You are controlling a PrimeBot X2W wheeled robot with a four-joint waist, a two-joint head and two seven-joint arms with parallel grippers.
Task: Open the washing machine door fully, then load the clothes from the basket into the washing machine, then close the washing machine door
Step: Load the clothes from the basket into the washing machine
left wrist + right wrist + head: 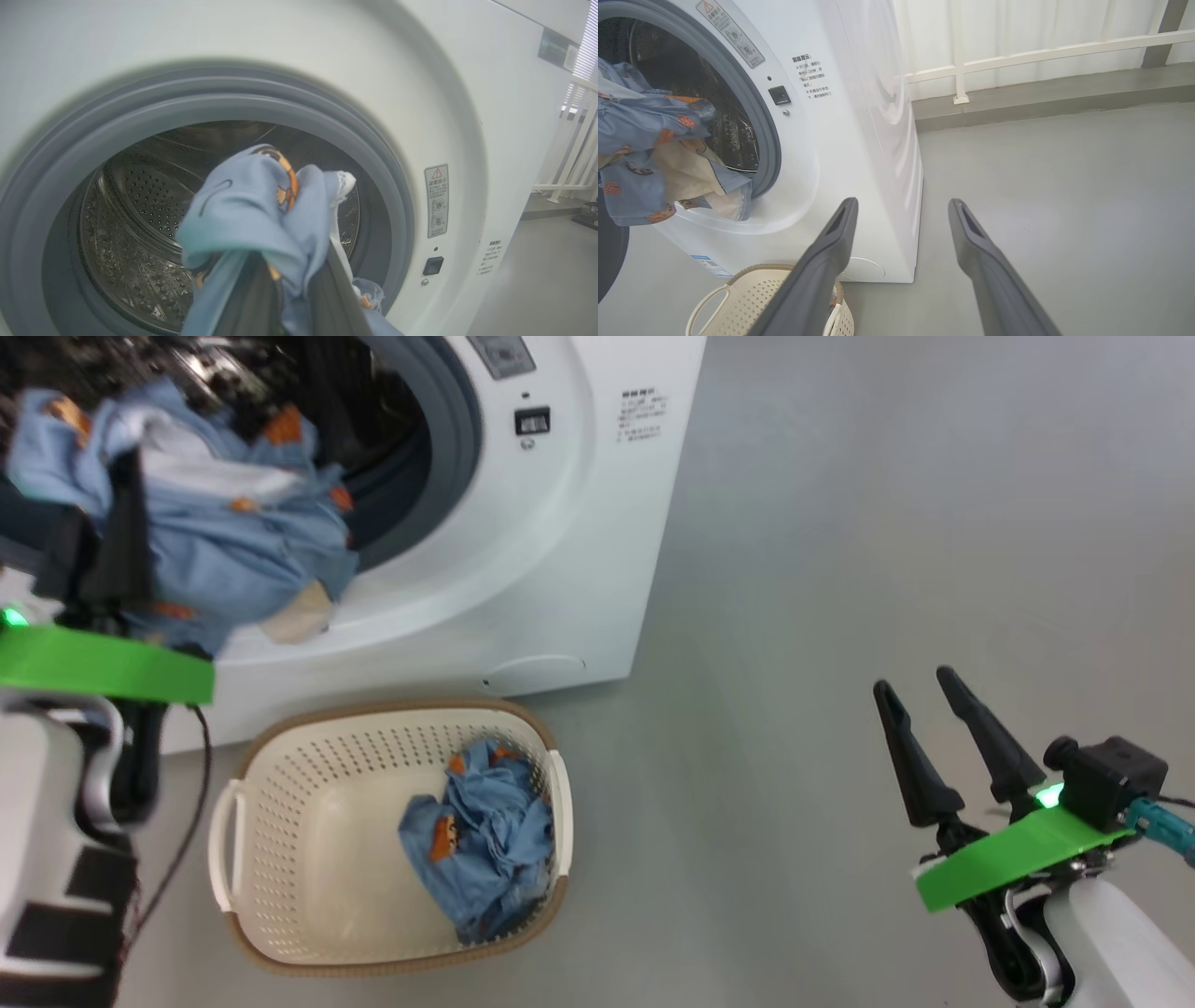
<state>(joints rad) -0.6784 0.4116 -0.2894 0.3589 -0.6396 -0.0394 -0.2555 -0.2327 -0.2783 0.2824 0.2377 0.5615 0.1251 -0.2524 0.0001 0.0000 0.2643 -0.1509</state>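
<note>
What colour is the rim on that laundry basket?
Brown: the rim runs around a cream-white basket with small holes. It shows best in the head view.

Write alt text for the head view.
The left gripper holds a light blue garment at the open mouth of the washing machine. A second garment lies in the basket below; the right gripper is open and empty.

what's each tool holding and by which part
Left tool: shut on a light blue garment, gripping a bunched fold; which part of it cannot be told. Right tool: open, holding nothing.
</note>
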